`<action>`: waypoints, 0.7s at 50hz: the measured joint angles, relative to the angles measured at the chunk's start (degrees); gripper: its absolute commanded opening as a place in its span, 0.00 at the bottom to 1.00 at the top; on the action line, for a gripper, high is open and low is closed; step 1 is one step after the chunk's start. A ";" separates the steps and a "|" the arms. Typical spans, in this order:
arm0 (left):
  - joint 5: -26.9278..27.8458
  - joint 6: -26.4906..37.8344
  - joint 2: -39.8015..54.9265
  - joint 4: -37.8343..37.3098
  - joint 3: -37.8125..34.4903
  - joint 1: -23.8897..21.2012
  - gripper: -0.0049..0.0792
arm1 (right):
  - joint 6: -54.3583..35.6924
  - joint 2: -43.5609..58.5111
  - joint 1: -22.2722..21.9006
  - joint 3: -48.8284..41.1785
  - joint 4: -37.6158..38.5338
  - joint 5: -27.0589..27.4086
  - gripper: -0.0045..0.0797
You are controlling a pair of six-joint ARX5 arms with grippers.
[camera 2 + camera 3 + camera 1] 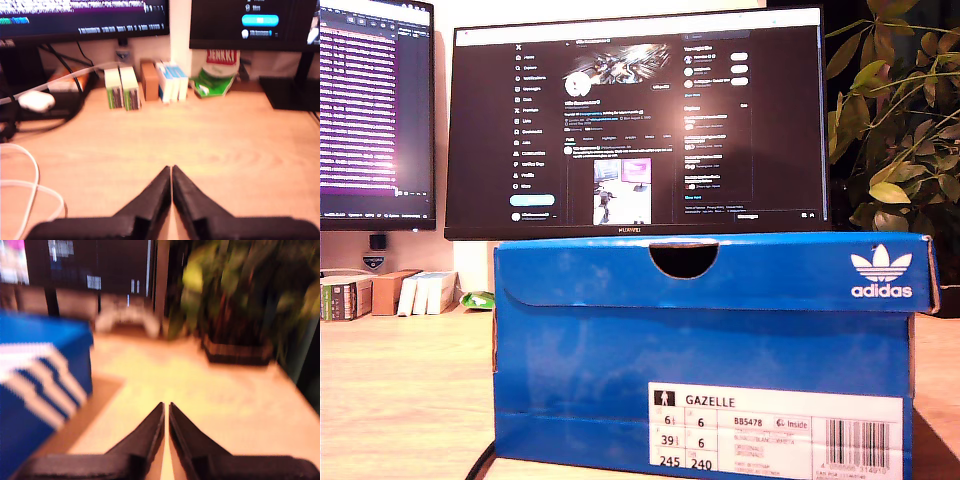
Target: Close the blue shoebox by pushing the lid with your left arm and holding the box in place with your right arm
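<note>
The blue shoebox (710, 350) fills the front of the exterior view, its lid (715, 270) lying down flat on top. No arm shows in that view. In the first wrist view my first gripper (171, 170) is shut with nothing in it, above bare wooden desk, away from the box. My second gripper (166, 406) is shut and empty too, over the desk beside the shoebox (40, 400), whose white-striped side stands close by without touching the fingers.
Two monitors (640, 120) stand behind the box, a potted plant (895, 130) at the exterior view's right. Small boxes (142, 85), a green packet (212, 82) and white cables (25, 190) lie on the desk ahead of my first gripper. A game controller (127, 320) sits by the plant pot (240, 350).
</note>
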 measured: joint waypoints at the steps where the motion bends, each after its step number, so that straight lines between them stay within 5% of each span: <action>1: 0.00 0.00 0.00 -0.07 0.00 0.00 0.04 | 0.70 0.00 0.00 0.00 0.00 0.00 0.09; 35: -0.07 -2.73 0.00 -1.77 0.02 0.00 0.04 | 2.40 0.00 0.00 0.00 0.04 0.07 0.09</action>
